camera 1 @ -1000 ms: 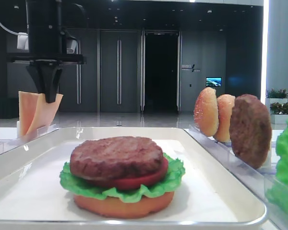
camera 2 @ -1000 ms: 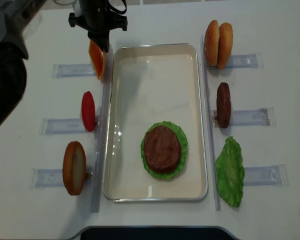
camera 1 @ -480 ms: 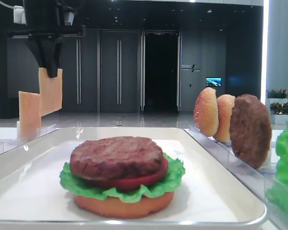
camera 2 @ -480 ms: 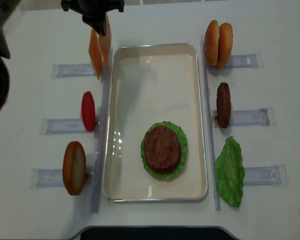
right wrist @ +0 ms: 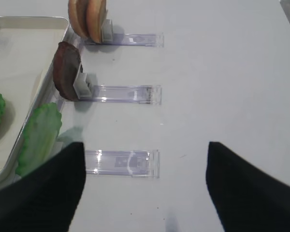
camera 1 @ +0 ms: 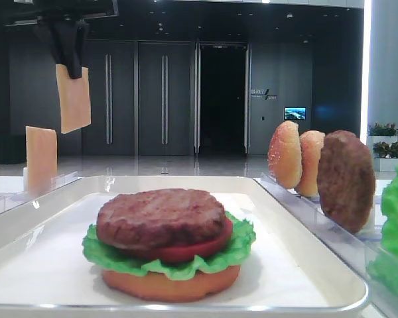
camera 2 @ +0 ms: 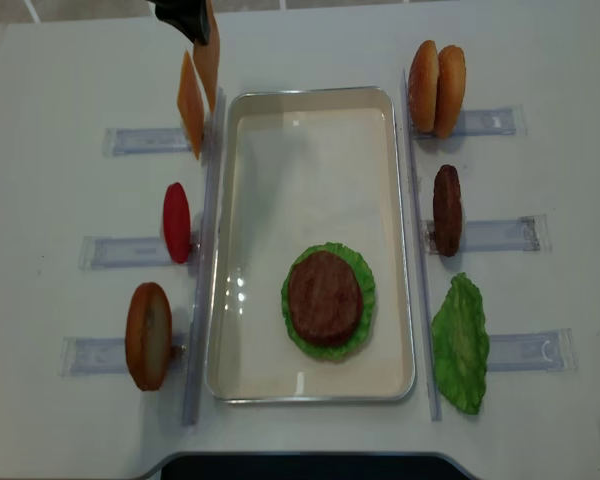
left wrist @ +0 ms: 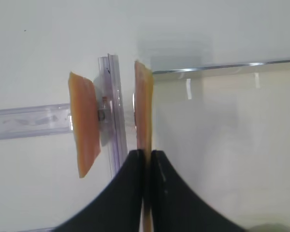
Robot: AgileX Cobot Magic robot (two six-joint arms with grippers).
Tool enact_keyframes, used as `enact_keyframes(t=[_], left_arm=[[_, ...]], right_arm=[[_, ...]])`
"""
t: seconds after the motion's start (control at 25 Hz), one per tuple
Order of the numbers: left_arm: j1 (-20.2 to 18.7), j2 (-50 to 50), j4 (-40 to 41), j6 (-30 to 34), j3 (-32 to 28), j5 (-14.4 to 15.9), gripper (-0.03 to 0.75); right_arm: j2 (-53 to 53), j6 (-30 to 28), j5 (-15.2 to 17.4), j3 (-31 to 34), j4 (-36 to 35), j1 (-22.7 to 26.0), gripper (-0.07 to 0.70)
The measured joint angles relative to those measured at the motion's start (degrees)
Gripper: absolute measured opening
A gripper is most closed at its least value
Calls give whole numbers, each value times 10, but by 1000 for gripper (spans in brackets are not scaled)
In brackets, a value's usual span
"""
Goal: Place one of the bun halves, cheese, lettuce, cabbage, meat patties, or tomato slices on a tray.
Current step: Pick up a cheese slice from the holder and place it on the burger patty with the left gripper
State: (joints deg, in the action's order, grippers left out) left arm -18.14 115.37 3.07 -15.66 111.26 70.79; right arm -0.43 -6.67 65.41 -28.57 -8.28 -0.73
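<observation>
The left gripper (left wrist: 146,159) pinches 1 cheese slice (camera 1: 73,98) above the far-left rack, not yet over the tray (camera 2: 310,150).

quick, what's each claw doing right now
Left claw: closed on a cheese slice, held in the air.
Right claw: open, holding nothing.

My black left gripper (camera 1: 67,58) pinches pale orange cheese (camera 1: 73,98), upper left. White tray (camera 2: 310,150): mottled dark-brown patty (camera 1: 160,216), red tomato slice (camera 1: 192,250), ruffled green lettuce (camera 1: 169,262). Seed-speckled golden buns (camera 1: 285,154), right.
</observation>
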Motion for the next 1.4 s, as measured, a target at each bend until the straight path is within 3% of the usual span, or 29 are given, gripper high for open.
enact_keyframes(t=[0.32, 0.76, 1.16, 1.4], left_arm=[[0, -30, -21, 0, 0, 2, 18], [0, -85, -55, 0, -79, 3, 18], [0, -107, -132, 10, -94, 3, 18], [-45, -108, -125, 13, -95, 3, 18]], right_arm=[[0, 0, 0, 0, 0, 0, 524], [0, 0, 0, 0, 0, 0, 524], [0, 0, 0, 0, 0, 0, 524], [0, 0, 0, 0, 0, 0, 524]])
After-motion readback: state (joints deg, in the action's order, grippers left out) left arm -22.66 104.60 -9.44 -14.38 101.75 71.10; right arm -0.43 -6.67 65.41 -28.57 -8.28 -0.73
